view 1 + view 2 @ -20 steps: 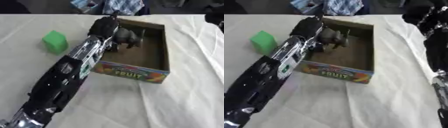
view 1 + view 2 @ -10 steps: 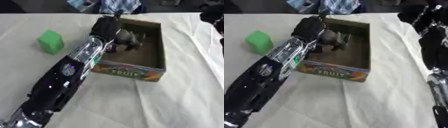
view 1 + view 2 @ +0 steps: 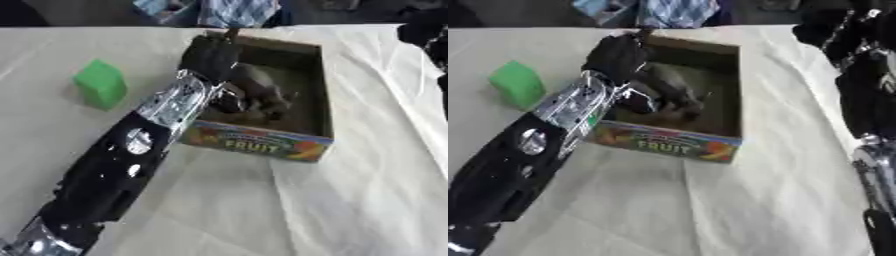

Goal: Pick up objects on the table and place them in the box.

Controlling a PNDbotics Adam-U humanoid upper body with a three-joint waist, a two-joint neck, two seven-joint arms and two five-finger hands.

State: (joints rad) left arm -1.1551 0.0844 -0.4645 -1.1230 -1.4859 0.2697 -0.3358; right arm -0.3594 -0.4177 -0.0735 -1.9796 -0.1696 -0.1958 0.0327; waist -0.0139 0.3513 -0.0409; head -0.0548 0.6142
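An open cardboard box (image 3: 324,90) with "FRUIT" printed on its front wall stands at the middle of the table. A grey toy animal (image 3: 259,89) is inside it, near the left wall. My left arm reaches in from the lower left, and my left hand (image 3: 210,54) hangs over the box's back left corner, right beside the animal. The hand has let go of it. A green block (image 3: 101,82) stands on the cloth left of the box. My right hand (image 3: 833,30) hovers at the upper right, away from the box.
A white cloth (image 3: 350,210) covers the table, with open room in front of the box and to its right. My right forearm (image 3: 877,150) runs down the right edge. Checked fabric (image 3: 236,11) lies beyond the far table edge.
The whole picture has shifted a little, so the camera moved. My left hand has opened, and the grey animal now lies lower in the box. The green block has not moved.
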